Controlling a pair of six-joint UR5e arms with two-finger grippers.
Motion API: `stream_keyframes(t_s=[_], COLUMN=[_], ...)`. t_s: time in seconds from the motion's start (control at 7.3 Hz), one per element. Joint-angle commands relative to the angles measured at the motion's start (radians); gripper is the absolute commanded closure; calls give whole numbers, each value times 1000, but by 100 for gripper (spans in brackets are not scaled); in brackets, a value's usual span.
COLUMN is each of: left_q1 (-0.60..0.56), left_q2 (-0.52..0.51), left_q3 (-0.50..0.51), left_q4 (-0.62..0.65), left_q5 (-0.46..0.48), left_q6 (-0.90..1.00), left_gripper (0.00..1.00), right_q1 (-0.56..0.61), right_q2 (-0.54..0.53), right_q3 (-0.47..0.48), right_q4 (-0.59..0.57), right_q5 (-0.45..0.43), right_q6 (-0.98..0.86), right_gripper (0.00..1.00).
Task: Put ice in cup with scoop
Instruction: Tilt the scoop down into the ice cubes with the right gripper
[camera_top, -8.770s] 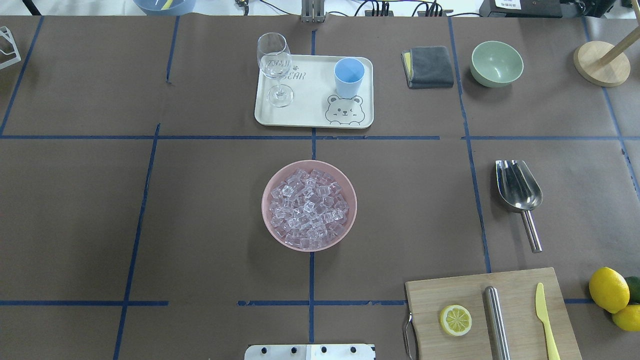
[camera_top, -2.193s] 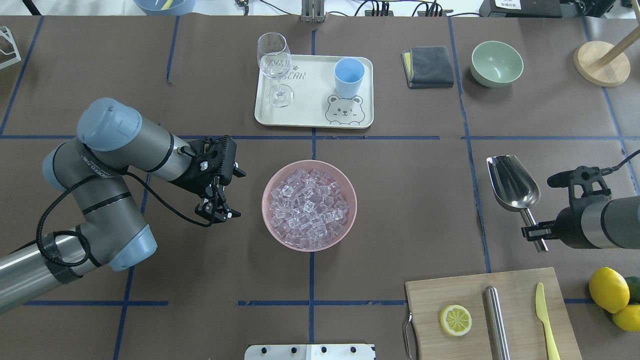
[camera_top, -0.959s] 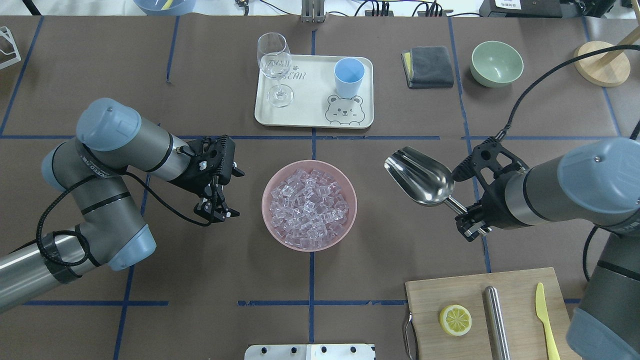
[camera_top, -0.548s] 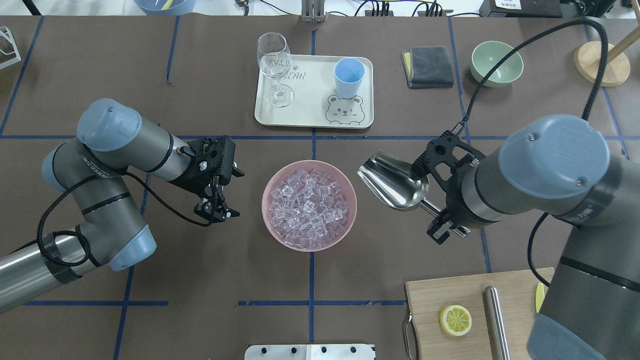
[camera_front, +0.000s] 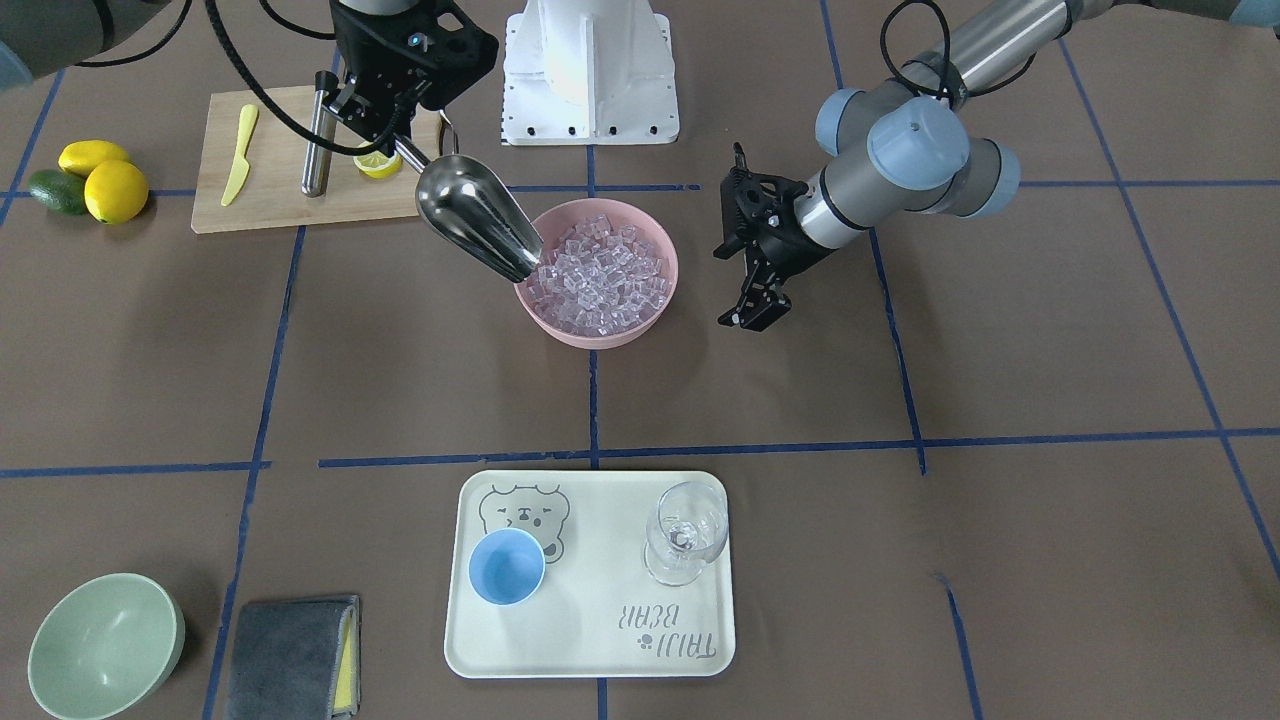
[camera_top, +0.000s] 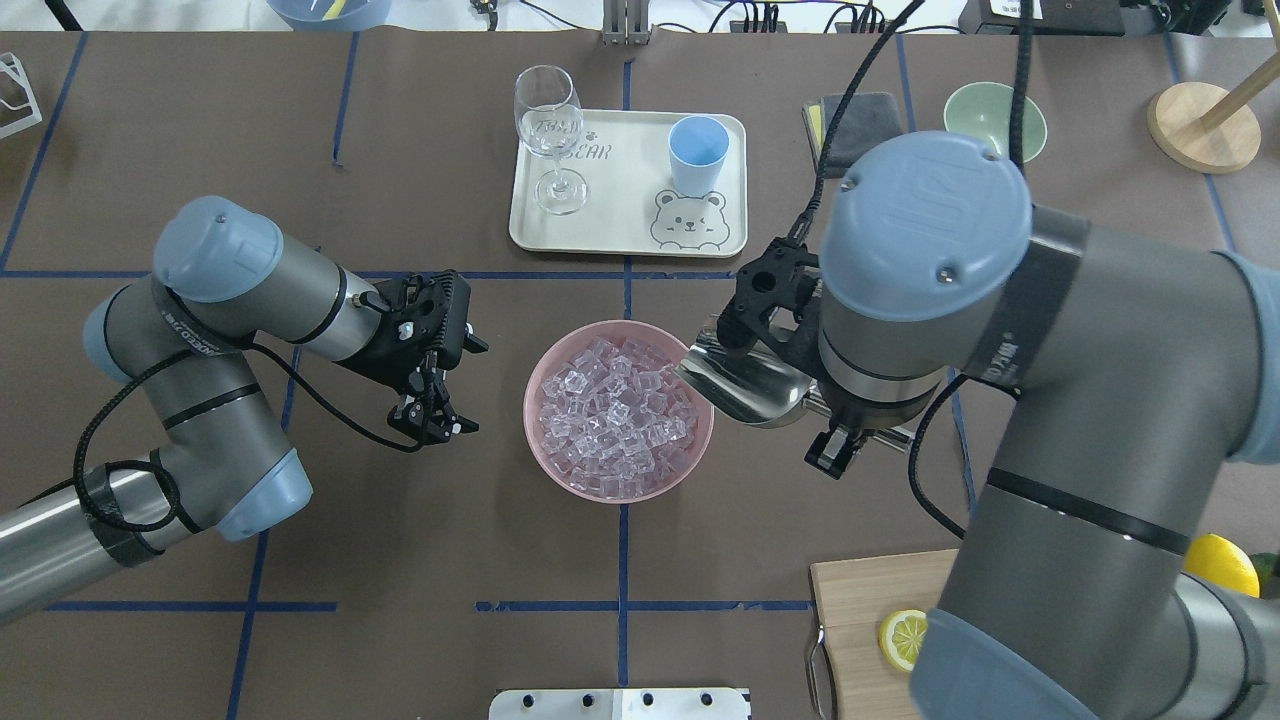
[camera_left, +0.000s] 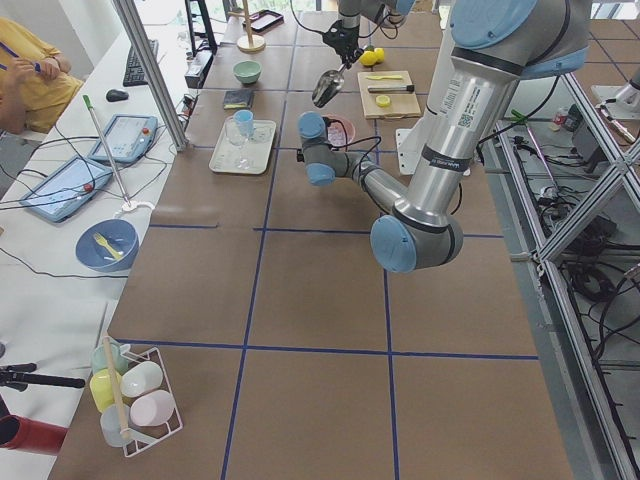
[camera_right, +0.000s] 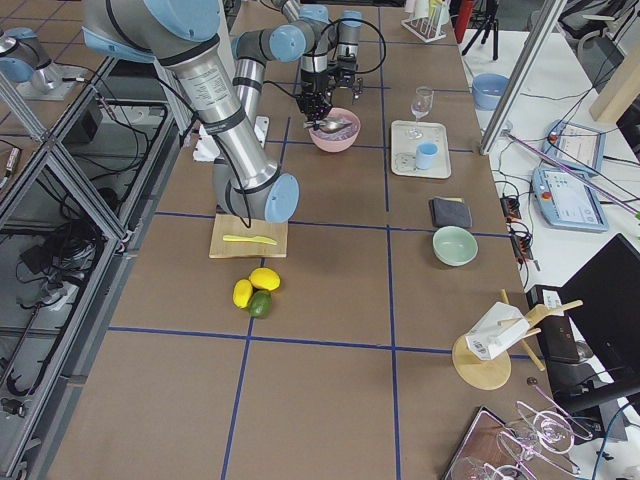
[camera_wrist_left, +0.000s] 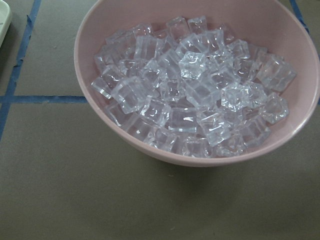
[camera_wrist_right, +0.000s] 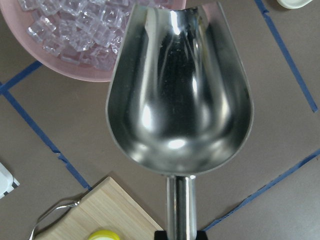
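The right gripper (camera_front: 386, 126), clamping the handle, is holding the empty scoop (camera_front: 475, 228) tilted at the rim of the bowl (camera_front: 590, 338), so it should be digging low under the ice (camera_front: 600, 275), then levelling for the cup (camera_front: 507, 567) on the tray (camera_front: 600, 640), the left gripper (camera_front: 752, 311) hovering open

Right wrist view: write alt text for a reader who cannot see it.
An empty steel scoop fills the frame, its open lip reaching over the rim of a pink bowl of ice at the upper left. Brown table with blue tape lies beneath, and a wooden board shows at the lower left.
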Motion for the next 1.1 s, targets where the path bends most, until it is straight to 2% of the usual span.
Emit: stream_keyframes(t_s=[0.0,0.27,0.55,0.82,0.96], left_q1=[-16,-21,-23,-23,-23], left_q2=[1,5,7,7,7], left_q3=[-3,-3,0,1,0], left_q4=[2,2,2,2,1], left_q5=[-4,-4,-4,-4,-5], left_q6=[-1,-1,-1,-2,-2], left_gripper=[0,0,0,0,0], right_q1=[2,2,2,0,-1], right_q2=[103,241,320,401,420], right_q3=[-92,-230,-305,-446,-486], right_q4=[-133,-252,-352,-375,-385], right_q5=[-3,-27,-67,-72,-84], right_q6=[-205,-307,-354,-365,-365], right_gripper=[100,100,100,100,100])
